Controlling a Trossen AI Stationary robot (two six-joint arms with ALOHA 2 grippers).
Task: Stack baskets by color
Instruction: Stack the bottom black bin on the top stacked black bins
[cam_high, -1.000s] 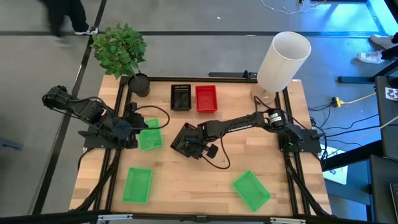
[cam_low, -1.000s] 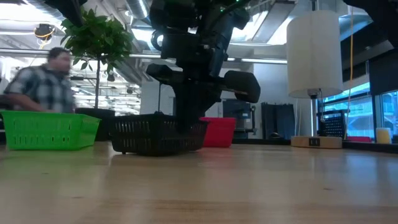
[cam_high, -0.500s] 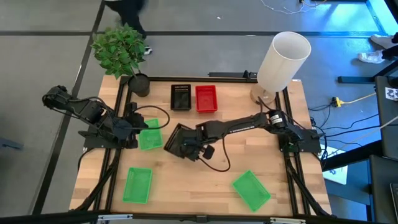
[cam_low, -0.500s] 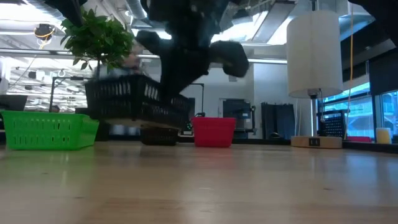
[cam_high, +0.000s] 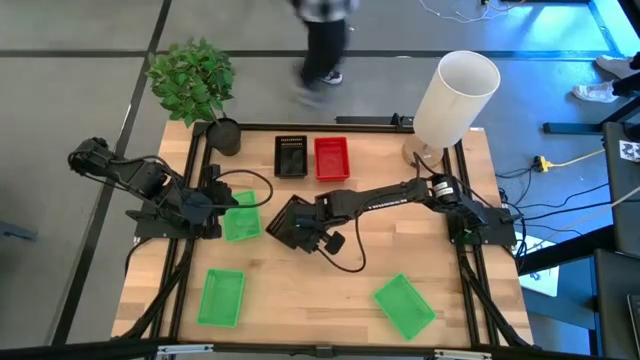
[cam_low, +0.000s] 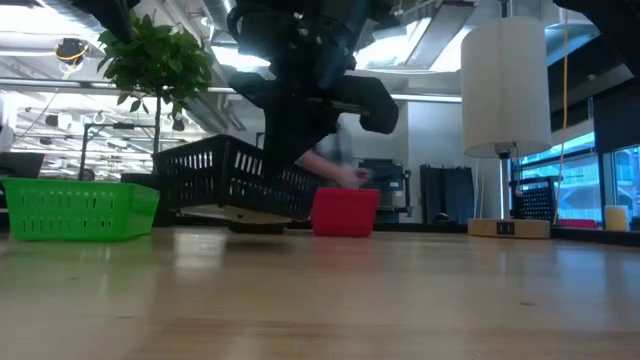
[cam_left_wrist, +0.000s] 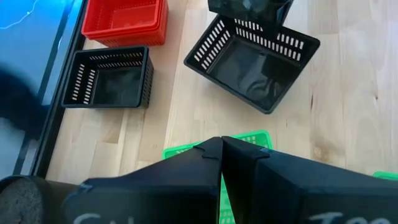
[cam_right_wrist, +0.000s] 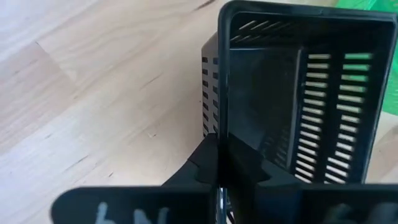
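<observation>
- High view: the wooden table (cam_high: 300, 290) carries everything, and both dark arms reach in from its two sides.
- The white lampshade (cam_high: 455, 95) stands at the far right corner, and the plant pot (cam_high: 225, 135) with its leafy plant at the far left corner.
- The right gripper (cam_high: 312, 232) is near the table's middle, its fingers pinched on one wall of a black basket (cam_high: 293, 222); in the low view that basket hangs tilted, clear of the wood.
- The left gripper (cam_high: 215, 205) waits at the left side with its fingers fully closed on nothing, just above a green basket (cam_high: 241, 217).
- A second black basket (cam_high: 291, 156) and a red basket (cam_high: 331, 158) sit side by side at the far edge.
- Two more green baskets lie near the front edge, one at the left (cam_high: 221, 296) and one at the right (cam_high: 404, 306).
- A person (cam_high: 325, 40) shows on the floor beyond the table.
</observation>
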